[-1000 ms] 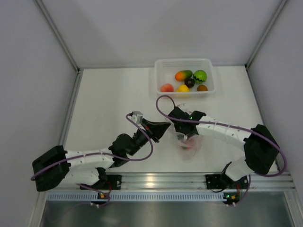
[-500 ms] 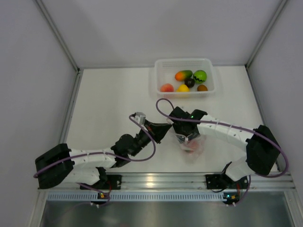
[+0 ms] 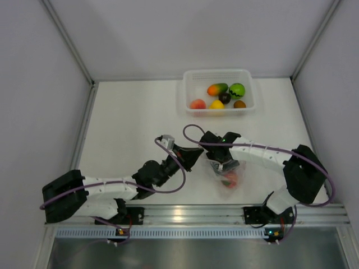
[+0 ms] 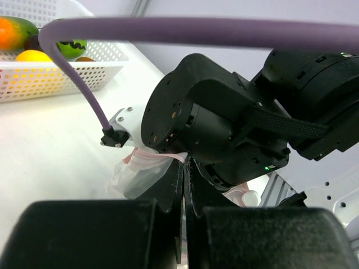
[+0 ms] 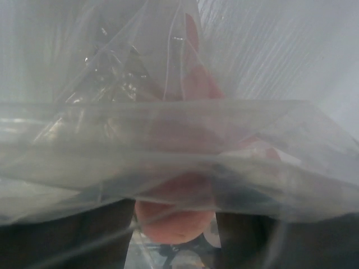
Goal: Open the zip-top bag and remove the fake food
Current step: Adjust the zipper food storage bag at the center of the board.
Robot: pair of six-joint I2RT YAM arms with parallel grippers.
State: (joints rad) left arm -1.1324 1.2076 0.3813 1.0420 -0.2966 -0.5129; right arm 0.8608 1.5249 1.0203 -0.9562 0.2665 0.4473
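Top external view: the left arm [image 3: 106, 189] stretches well above the table [image 3: 129, 123] toward two o'clock. The left gripper [image 3: 197, 151] is closed and, as far as we can see, pinches an edge of the zip-top bag [image 3: 236, 170] near the table's middle. The right arm [image 3: 263, 154] folds in toward nine o'clock, with the right gripper [image 3: 222, 166] down at the bag's mouth. Through the film we see its fingers apart on either side of one piece of the fake food, a pink-red fruit [image 3: 229, 180]; we cannot tell whether they clamp it. At twelve o'clock, the white tray [image 3: 188, 92] holds the mango [image 3: 217, 89], green [image 3: 236, 90], dark purple [image 3: 225, 97], yellow [image 3: 217, 104], brown [image 3: 239, 103] and peach-orange [image 3: 197, 103] pieces.
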